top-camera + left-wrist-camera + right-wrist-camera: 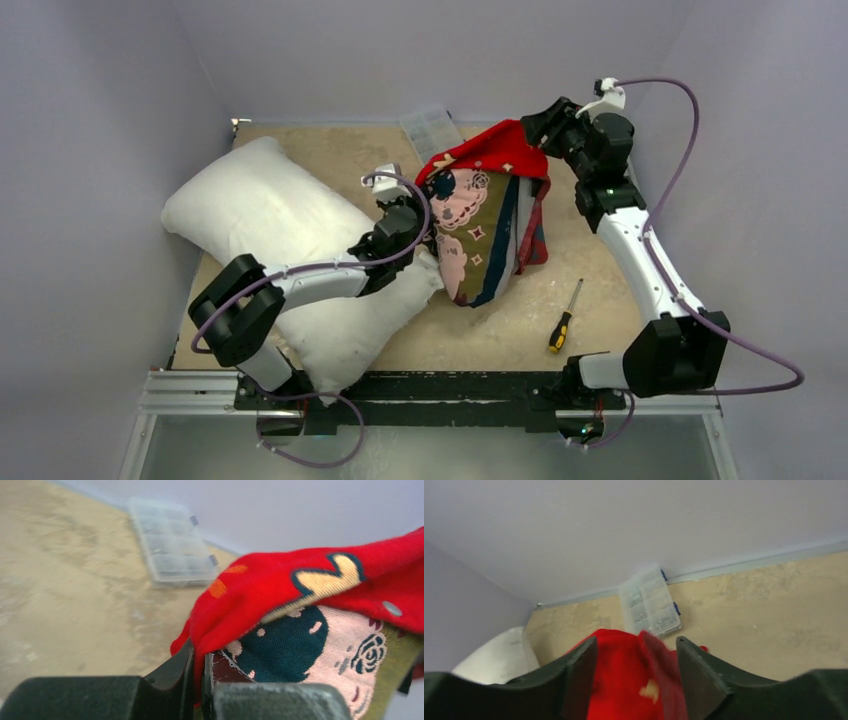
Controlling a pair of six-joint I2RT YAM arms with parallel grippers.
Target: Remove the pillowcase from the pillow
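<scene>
The white pillow (260,210) lies on the left of the table, outside the cover; its right corner reaches the cover's lower left edge. It also shows in the right wrist view (499,655). The red pillowcase (485,215) hangs lifted at centre, its olive and pink reverse side showing. My left gripper (428,222) is shut on its red left edge (240,595), with the fabric pinched between the fingers (202,665). My right gripper (537,128) is at the cover's top peak. Its jaws stand wide apart (636,650) with blurred red fabric (624,680) between them.
A clear plastic organiser box (432,128) lies at the back edge, also in the left wrist view (172,542) and right wrist view (650,602). A yellow-and-black screwdriver (565,318) lies front right. My left arm reaches over the pillow. Walls close in at the left, back and right.
</scene>
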